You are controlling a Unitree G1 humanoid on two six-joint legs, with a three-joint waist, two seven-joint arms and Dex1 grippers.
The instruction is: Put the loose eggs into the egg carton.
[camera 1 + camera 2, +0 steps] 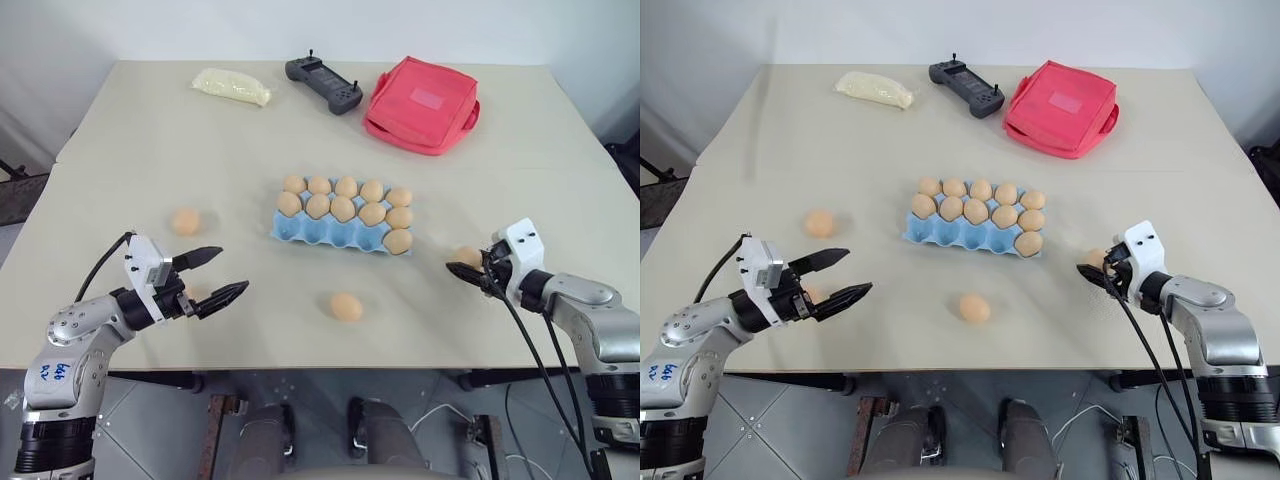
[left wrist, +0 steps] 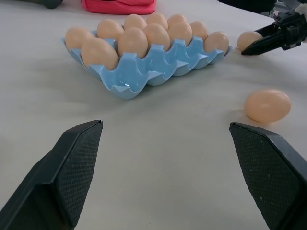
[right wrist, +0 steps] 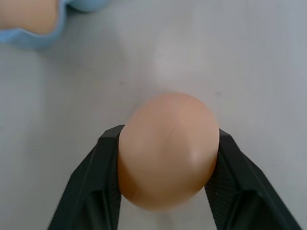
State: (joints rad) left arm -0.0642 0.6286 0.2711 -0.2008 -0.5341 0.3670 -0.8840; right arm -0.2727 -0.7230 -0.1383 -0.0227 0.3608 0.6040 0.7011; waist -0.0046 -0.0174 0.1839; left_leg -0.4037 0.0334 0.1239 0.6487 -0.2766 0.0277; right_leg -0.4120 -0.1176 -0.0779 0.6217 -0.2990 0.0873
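Observation:
The light blue egg carton sits mid-table, its back rows filled with several eggs and its front cups bare except the rightmost. One loose egg lies left of it, another near the front edge. My right gripper is low over the table to the right of the carton. It is shut on a third tan egg, with a black finger pressed against each side. My left gripper hovers open at the front left, nothing between its fingers. A tan patch peeks from behind it.
Along the far side lie a pale yellow packet, a black controller and a red fabric bag. The table's front edge runs just below both grippers.

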